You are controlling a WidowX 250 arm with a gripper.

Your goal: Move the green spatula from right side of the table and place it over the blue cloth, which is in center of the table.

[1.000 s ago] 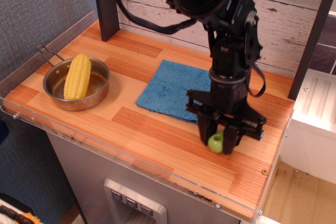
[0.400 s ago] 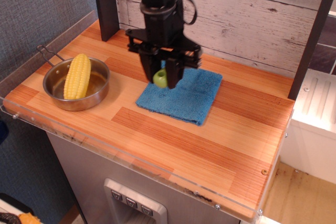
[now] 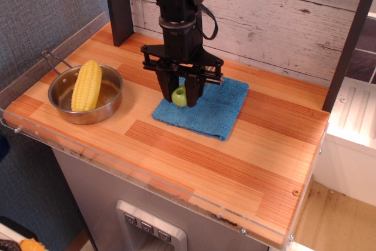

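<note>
My gripper [image 3: 180, 94] is shut on the green spatula [image 3: 179, 96], of which only the lime-green handle end shows between the fingers; the grey blade is hidden. The gripper points straight down over the left part of the blue cloth [image 3: 212, 108], with the spatula low, at or just above the cloth's surface. The cloth lies flat in the middle of the striped wooden table [image 3: 194, 157].
A steel pan [image 3: 109, 101] holding a yellow corn cob [image 3: 86, 84] sits at the left of the table. A dark post [image 3: 119, 7] stands at the back left, a plank wall behind. A clear plastic rim [image 3: 147, 183] runs along the front edge.
The gripper carried the spatula from the table's right front across to the left part of the blue cloth, then lowered it slightly toward the cloth.
</note>
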